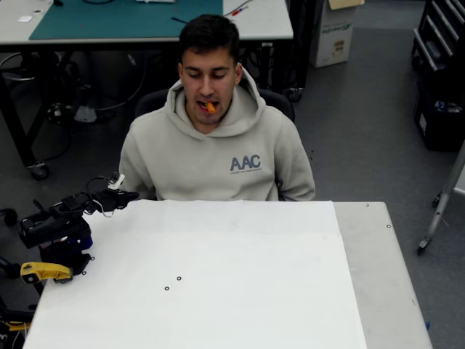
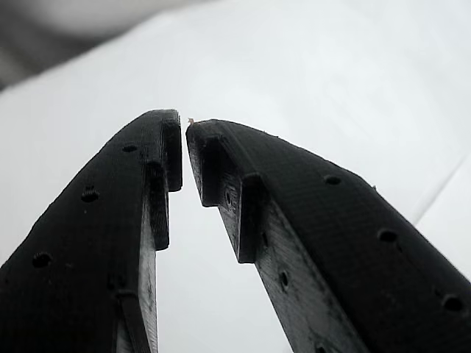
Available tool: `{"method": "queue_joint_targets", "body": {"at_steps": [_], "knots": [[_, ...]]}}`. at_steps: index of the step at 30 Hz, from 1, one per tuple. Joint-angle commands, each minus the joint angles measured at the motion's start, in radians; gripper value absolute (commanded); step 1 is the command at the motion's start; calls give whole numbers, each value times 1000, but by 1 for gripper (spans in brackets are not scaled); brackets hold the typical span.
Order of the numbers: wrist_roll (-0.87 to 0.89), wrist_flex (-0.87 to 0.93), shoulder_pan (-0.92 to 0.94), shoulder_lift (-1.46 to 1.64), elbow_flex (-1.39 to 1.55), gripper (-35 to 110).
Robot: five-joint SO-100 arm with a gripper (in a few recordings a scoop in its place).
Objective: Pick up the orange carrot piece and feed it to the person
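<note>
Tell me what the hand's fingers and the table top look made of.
The fingers look like black 3D-printed plastic: matt, with a fine layered grain and small round holes. The hand has its tips nearly touching, nothing between them. The table top looks like a smooth white matt sheet, possibly paper or laminate, lying on a grey metal-looking slab at the right edge in the overhead view.

In the overhead view you have the person (image 1: 215,138) seated behind the desk (image 1: 218,291), at its far edge, with the carrot piece (image 1: 210,107) in their mouth. The arm (image 1: 62,225) sits folded at the desk's left edge, jaws over its far-left corner.
</note>
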Motion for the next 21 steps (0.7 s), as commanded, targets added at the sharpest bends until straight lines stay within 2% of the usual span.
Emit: {"method": "queue_joint_targets", "body": {"at_steps": [1, 10, 21], "knots": [[23, 201, -43, 107, -17, -2], [37, 523, -57, 130, -66, -2], [26, 546, -57, 138, -71, -2]]}}
